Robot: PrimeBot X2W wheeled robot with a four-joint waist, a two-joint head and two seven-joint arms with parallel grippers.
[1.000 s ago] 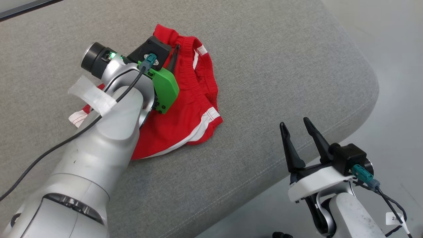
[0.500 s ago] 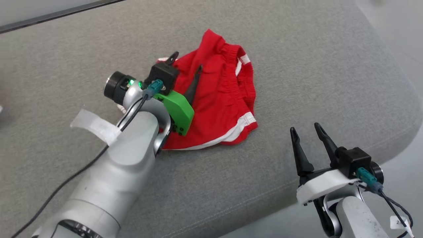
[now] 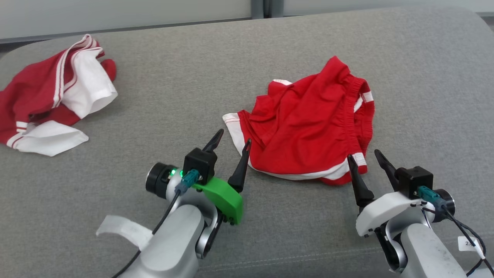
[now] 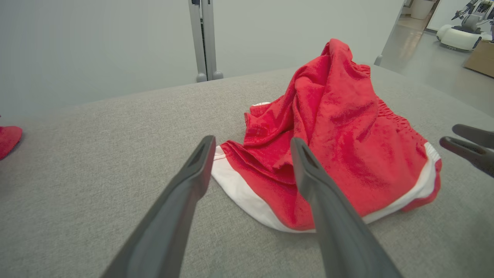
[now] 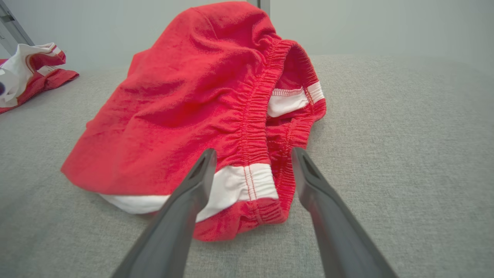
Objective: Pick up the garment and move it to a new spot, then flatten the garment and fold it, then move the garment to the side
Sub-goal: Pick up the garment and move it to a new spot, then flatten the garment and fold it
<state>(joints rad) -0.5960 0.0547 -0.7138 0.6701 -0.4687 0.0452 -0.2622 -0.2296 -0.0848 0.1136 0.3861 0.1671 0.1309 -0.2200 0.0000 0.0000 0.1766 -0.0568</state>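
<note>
While L gripper (image 3: 234,138) & R gripper (image 3: 363,155) gape empty, shorts (image 3: 308,123) lie crumpled; tag (image 3: 467,244) illegible.

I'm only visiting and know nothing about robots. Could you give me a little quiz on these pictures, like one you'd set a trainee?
1. True or false: the left tool is gripping the red shorts.
2. How do the shorts lie on the grey cushion? A. neatly folded; B. crumpled in a loose heap; C. spread flat.
3. Fill in: the left tool and the right tool both have their jaws ____.

Key: 1. False: its jaws are apart and hold nothing. 2. B. 3. open.
</note>
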